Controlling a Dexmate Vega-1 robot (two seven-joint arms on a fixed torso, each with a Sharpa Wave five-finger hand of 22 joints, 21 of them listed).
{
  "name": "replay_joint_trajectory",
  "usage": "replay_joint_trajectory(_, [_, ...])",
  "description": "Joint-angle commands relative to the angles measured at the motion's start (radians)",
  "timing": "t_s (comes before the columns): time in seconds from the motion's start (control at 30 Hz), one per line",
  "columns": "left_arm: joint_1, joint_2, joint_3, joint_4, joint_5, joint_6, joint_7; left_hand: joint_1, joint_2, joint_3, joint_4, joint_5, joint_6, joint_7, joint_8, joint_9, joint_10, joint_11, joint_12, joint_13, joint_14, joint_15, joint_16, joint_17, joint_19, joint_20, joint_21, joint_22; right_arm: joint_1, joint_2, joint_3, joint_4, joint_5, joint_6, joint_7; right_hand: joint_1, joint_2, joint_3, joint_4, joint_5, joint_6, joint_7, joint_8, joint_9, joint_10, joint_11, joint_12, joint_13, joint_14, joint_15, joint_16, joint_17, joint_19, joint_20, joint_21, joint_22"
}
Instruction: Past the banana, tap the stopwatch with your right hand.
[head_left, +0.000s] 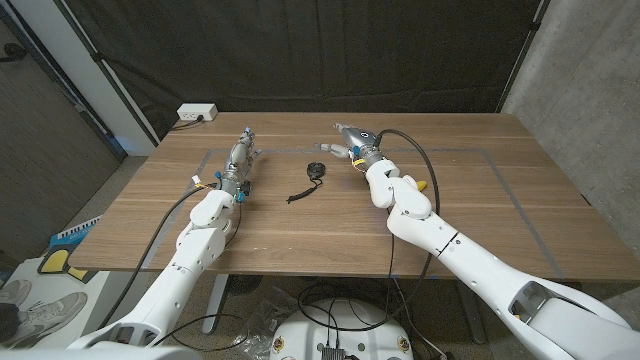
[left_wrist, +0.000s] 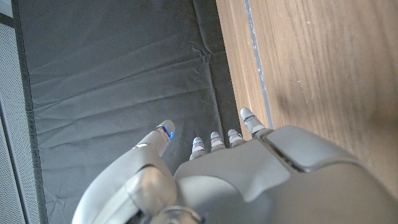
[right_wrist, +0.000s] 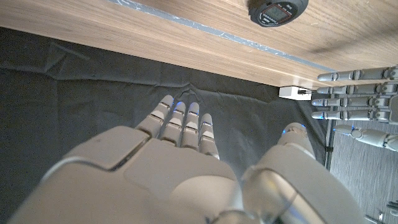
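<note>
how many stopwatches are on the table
1. The stopwatch lies near the table's far middle, between the two robot hands, just left of the right robot hand, its black cord trailing toward the robot. The right arm could hide a small thing behind it.

White rounded shells cover both arms, grey at the joints. A black cable loops off the right arm (head_left: 455, 245), another trails from the left arm (head_left: 200, 240). The left hand (head_left: 240, 155) and right hand (head_left: 352, 135) are silver-grey, fingertips (right_wrist: 186, 107) glowing blue.
</note>
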Motion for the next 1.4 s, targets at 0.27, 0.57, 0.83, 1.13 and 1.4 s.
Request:
replay_joint_trajectory(0.27, [-0.020, -0.003, 0.002, 0.029, 0.003, -0.009, -0.012, 0.009, 0.014, 0.021, -0.002, 0.006, 0.000, -0.001, -0.005, 0.003, 0.005, 0.000, -0.001, 0.002, -0.004, -0.015, -0.002, 0.004, -0.059, -0.004, -0.002, 0.005, 0.034, 0.056, -0.061, 0.082, -0.123, -0.044, 0.035, 0.010, -0.034, -0.019, -0.005, 0.017, 0.029, 0.017, 0.010, 0.005, 0.034, 0.008, 0.015, 0.009, 0.043, 0.001, 0.014, 0.010, 0.011, 0.004, 0.000, 0.007])
replay_joint_trajectory(0.57, [-0.035, -0.002, 0.006, 0.052, 0.005, -0.015, -0.028, 0.035, 0.016, 0.064, -0.020, 0.021, 0.003, -0.002, -0.007, 0.003, 0.005, 0.000, -0.004, 0.002, -0.005, -0.017, -0.004, 0.003, -0.060, -0.003, -0.007, 0.002, 0.055, 0.082, -0.067, 0.126, -0.119, -0.049, 0.062, 0.019, -0.033, -0.021, -0.005, 0.026, 0.054, 0.014, 0.017, 0.007, 0.057, 0.009, 0.023, 0.012, 0.053, -0.001, 0.016, 0.015, 0.018, 0.006, 0.001, 0.009])
replay_joint_trajectory(0.83, [-0.044, -0.003, 0.006, 0.065, 0.006, -0.013, -0.033, 0.080, 0.009, 0.141, -0.064, 0.057, 0.008, -0.004, -0.011, 0.003, 0.007, 0.001, -0.008, 0.003, -0.004, -0.018, -0.005, 0.003, -0.060, -0.002, -0.019, -0.003, 0.076, 0.098, -0.087, 0.159, -0.129, -0.068, 0.092, 0.030, -0.021, -0.016, -0.005, 0.032, 0.046, 0.016, 0.011, 0.008, 0.043, 0.009, 0.017, 0.013, 0.035, 0.007, 0.007, 0.018, 0.005, 0.015, -0.005, 0.010])
replay_joint_trajectory(1.13, [-0.044, -0.011, 0.001, 0.057, 0.002, 0.006, -0.015, -0.002, -0.054, 0.099, -0.002, 0.011, 0.009, 0.005, -0.014, 0.009, 0.007, -0.002, -0.011, 0.005, -0.007, -0.016, 0.001, 0.014, -0.059, -0.002, -0.019, 0.011, 0.089, 0.112, -0.104, 0.190, -0.130, -0.085, 0.107, 0.031, -0.020, -0.019, -0.003, 0.034, 0.026, 0.019, 0.001, 0.008, 0.027, 0.010, 0.010, 0.014, 0.020, 0.014, 0.001, 0.020, 0.000, 0.017, -0.007, 0.011])
replay_joint_trajectory(1.4, [-0.037, -0.014, -0.005, 0.046, 0.001, 0.013, -0.007, -0.174, -0.121, -0.030, 0.099, -0.071, 0.004, 0.016, -0.016, 0.011, 0.008, 0.004, -0.012, 0.006, -0.009, -0.014, 0.004, 0.018, -0.056, -0.001, -0.017, 0.015, 0.100, 0.120, -0.122, 0.216, -0.125, -0.088, 0.125, 0.031, -0.021, -0.021, -0.001, 0.036, 0.028, 0.020, 0.001, 0.008, 0.028, 0.014, 0.010, 0.015, 0.018, 0.016, 0.001, 0.021, -0.003, 0.019, -0.009, 0.012])
